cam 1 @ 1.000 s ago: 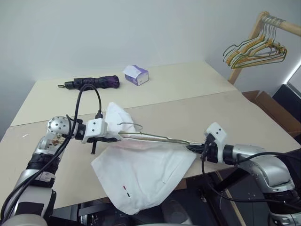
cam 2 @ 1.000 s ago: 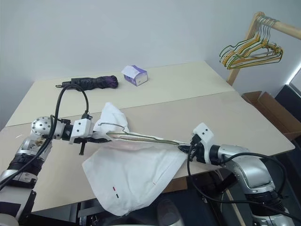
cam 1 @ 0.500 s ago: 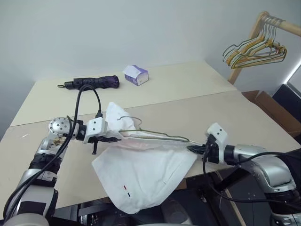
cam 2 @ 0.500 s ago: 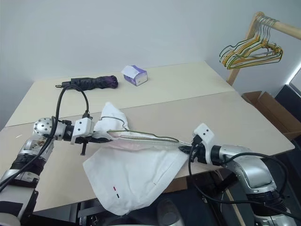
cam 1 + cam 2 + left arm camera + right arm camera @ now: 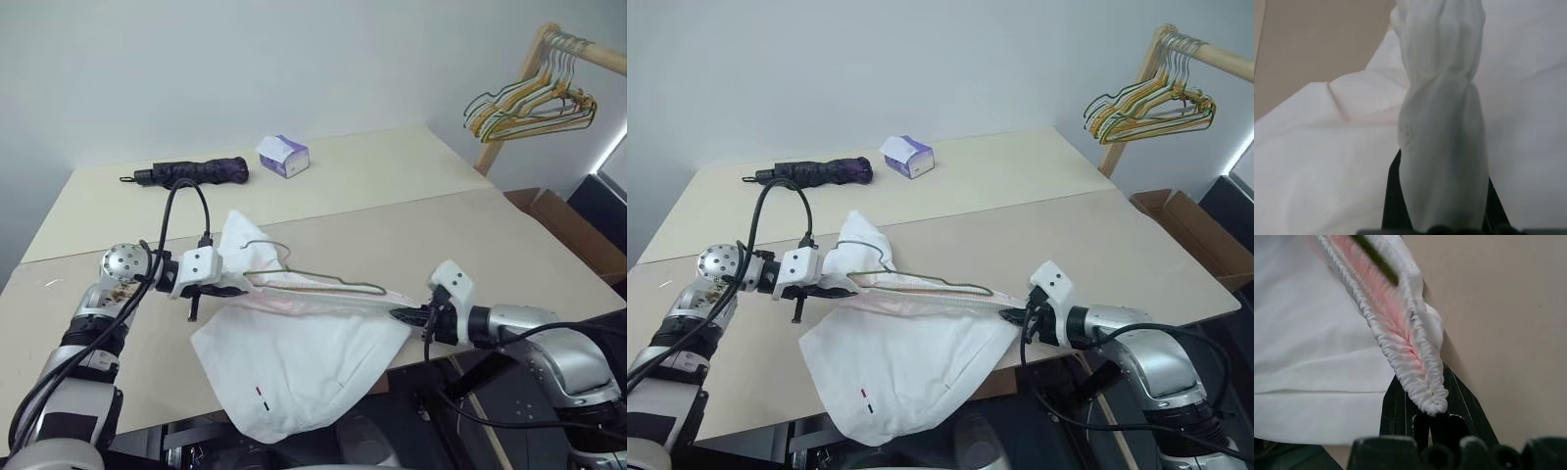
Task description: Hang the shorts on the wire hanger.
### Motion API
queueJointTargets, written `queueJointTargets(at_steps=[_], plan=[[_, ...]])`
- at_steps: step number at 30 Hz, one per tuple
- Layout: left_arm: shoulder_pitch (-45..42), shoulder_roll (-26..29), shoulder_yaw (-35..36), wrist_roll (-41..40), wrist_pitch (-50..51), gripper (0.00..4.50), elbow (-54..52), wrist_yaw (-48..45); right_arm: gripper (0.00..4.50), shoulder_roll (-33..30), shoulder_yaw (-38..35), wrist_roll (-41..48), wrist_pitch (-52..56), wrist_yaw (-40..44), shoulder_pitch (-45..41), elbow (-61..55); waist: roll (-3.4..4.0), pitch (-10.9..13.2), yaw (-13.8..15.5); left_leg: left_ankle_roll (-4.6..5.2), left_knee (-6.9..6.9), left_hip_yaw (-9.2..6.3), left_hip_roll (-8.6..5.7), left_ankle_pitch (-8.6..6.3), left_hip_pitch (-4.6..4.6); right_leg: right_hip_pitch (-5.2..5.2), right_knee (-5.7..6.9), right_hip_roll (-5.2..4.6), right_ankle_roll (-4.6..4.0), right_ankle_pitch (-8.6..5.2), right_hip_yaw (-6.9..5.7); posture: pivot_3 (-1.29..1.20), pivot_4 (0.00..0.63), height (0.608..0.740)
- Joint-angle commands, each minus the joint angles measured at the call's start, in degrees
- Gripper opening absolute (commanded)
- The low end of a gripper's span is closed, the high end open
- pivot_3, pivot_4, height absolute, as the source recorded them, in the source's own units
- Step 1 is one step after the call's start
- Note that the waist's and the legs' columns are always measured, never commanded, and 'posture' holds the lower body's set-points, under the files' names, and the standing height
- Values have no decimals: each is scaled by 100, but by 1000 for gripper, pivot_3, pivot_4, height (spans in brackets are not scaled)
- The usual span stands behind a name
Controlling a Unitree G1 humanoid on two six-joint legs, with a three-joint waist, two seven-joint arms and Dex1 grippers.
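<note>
- Left gripper (image 5: pixel 238 287): clamped shut on one end of the gathered waistband of the shorts (image 5: pixel 294 362). In the left wrist view the bunched white cloth (image 5: pixel 1442 142) rises as a twisted column from between the two black fingers (image 5: pixel 1393 196).
- Right gripper (image 5: pixel 404 315): clamped shut on the opposite end of the waistband. The right wrist view shows the ribbed elastic edge (image 5: pixel 1410 367), tinted pink along its fold, pinched between the black fingers (image 5: pixel 1393 406).
- Shorts: the waistband is stretched in a near-straight line between the two grippers, above the near part of the table (image 5: pixel 509 245). The white body of the garment lies below that line on the tabletop, and its lower part droops past the near table edge. Small red and dark marks (image 5: pixel 260 394) sit near the hem.
- Wire hanger (image 5: pixel 313 279): thin grey-green wire lying along the stretched waistband, with its hook (image 5: pixel 269 250) rising beside the left gripper. Its long run follows the waistband toward the right gripper (whether the wire passes inside the waist opening or only rests on it cannot be told). A short length of green wire (image 5: pixel 1374 257) lies against the elastic in the right wrist view.
- Other items: a folded dark umbrella (image 5: pixel 191 172) and a small purple-and-white tissue box (image 5: pixel 284 156) lie on the far part of the table, well apart from the shorts.
- A wooden rail (image 5: pixel 578 47) at the far right carries a bunch of yellow and green hangers (image 5: pixel 529 108).
</note>
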Motion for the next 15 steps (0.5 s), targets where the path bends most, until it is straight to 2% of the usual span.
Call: queueJointTargets(at_steps=[1, 9, 15], plan=[[61, 459, 51, 366, -223, 0, 187, 48, 35, -269, -331, -85, 25, -52, -123, 78, 0, 0, -1, 0, 0, 0, 0, 0, 0, 0, 0, 0, 0, 0, 0, -389, 0, 740], [-227, 621, -339, 1323, -746, 0, 769, 866, 35, -408, -279, -108, -44, 86, -155, 82, -1, 0, 9, 0, 0, 0, 0, 0, 0, 1, -1, 0, 0, 0, 0, -389, 0, 740], [-445, 395, -385, 1278, -694, 0, 1002, 1151, 35, -397, -204, -36, 0, 41, -432, -380, 0, 0, -3, 0, 0, 0, 0, 0, -1, -1, 0, 0, 1, -1, -1, -387, 0, 740]])
